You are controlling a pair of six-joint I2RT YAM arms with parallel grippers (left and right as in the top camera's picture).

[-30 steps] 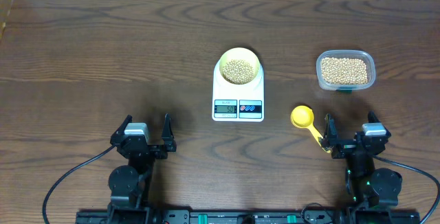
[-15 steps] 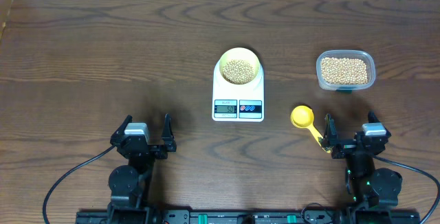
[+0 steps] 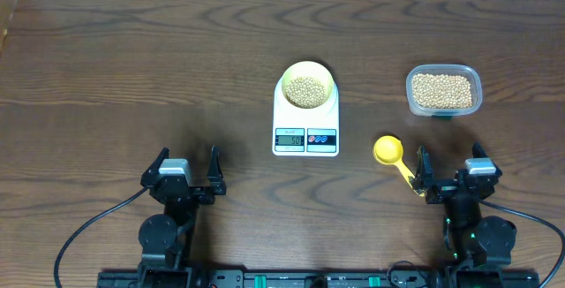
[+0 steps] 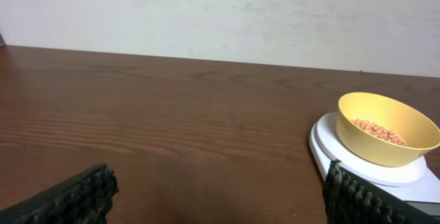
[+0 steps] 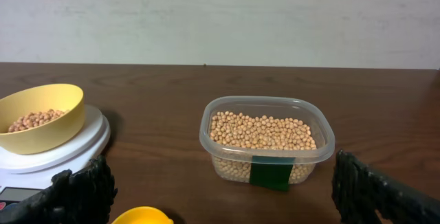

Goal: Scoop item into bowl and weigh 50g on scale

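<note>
I found the left gripper and right gripper spread, empty. A pale yellow round bowl of tan beans sat on the white digital scale ahead, between them. Its display was readable overhead only. A bright yellow plastic scoop lay beside the right gripper.

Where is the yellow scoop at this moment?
In the overhead view the scoop lies just right of the scale, handle angled toward the open right gripper.

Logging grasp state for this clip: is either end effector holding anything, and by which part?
Nothing is held. The left end effector and right end effector stand open and empty; the yellow scoop lies on the table.
</note>
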